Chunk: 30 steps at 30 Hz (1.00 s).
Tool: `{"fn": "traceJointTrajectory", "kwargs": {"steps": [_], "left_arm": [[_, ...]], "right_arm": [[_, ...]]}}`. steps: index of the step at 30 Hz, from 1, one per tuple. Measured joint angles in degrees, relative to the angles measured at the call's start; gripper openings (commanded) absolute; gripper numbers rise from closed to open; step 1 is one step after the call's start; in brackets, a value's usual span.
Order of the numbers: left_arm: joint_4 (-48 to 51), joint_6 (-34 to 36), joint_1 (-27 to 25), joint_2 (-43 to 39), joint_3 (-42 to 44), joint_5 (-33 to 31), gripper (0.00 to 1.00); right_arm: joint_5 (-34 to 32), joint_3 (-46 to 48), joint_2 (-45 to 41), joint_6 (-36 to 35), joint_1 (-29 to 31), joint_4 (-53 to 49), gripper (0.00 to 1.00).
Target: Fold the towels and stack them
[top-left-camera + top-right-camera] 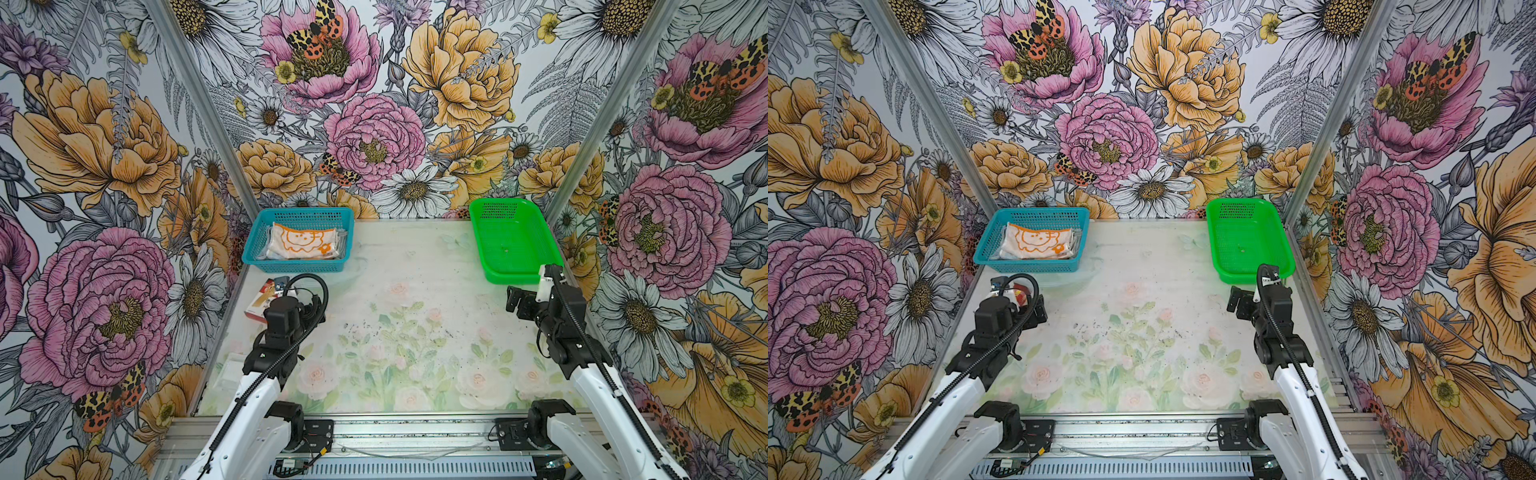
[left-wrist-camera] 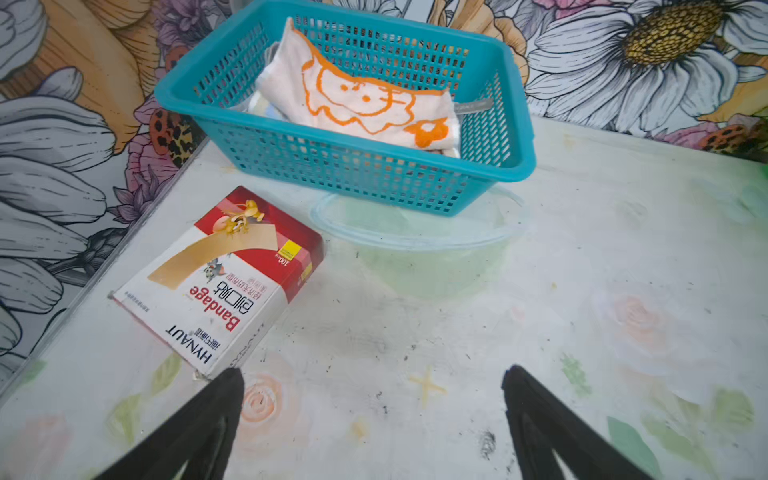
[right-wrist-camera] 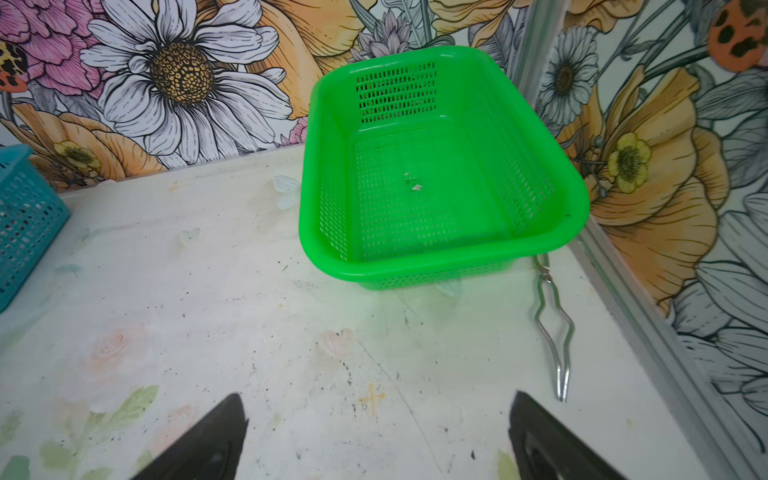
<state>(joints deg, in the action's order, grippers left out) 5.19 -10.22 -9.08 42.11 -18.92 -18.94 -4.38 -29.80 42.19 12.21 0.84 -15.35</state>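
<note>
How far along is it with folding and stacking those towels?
Looks barely started. Done: no stack visible; the lion towel lies in the blue basket. In hand: nothing, left gripper and right gripper both open, empty. Left: all folding and stacking; the green basket holds no towels.

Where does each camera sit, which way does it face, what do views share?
Top views: overhead from the robot's base, looking down across the table; left arm and right arm show.
Left wrist: low, facing the blue basket with the lion towel; open left gripper shows.
Right wrist: low, facing the green basket; open right gripper shows.
Both wrist views share the blue basket.
</note>
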Motion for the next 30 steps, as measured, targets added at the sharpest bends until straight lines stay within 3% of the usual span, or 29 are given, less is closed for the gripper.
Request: {"fn": "traceJointTrajectory", "kwargs": {"steps": [2,7,12,16,23,30], "left_arm": [[-11.04,0.81,0.59,3.65,6.05,-2.93,0.98],[-38.69,1.66,8.33,25.11,9.57,-2.64,0.98],[-55.63,2.10,14.12,35.98,8.68,4.63,0.98],[-70.03,3.17,14.47,46.27,8.22,8.90,0.98],[-78.84,5.46,13.68,48.89,8.74,14.64,0.98],[-82.20,6.93,10.23,48.89,10.10,10.93,0.98]], "right_arm": [[-1.88,4.57,-1.77,-1.68,-0.57,4.20,0.99],[-2.95,18.23,0.35,-3.52,-1.51,23.23,0.99],[-2.38,23.02,13.09,-5.79,-1.68,40.24,1.00],[-0.35,22.95,24.52,-6.34,-1.92,57.72,0.99],[2.54,21.51,41.33,-7.37,-2.60,76.96,1.00],[3.17,16.61,46.18,-7.34,-3.17,79.41,0.99]]}}
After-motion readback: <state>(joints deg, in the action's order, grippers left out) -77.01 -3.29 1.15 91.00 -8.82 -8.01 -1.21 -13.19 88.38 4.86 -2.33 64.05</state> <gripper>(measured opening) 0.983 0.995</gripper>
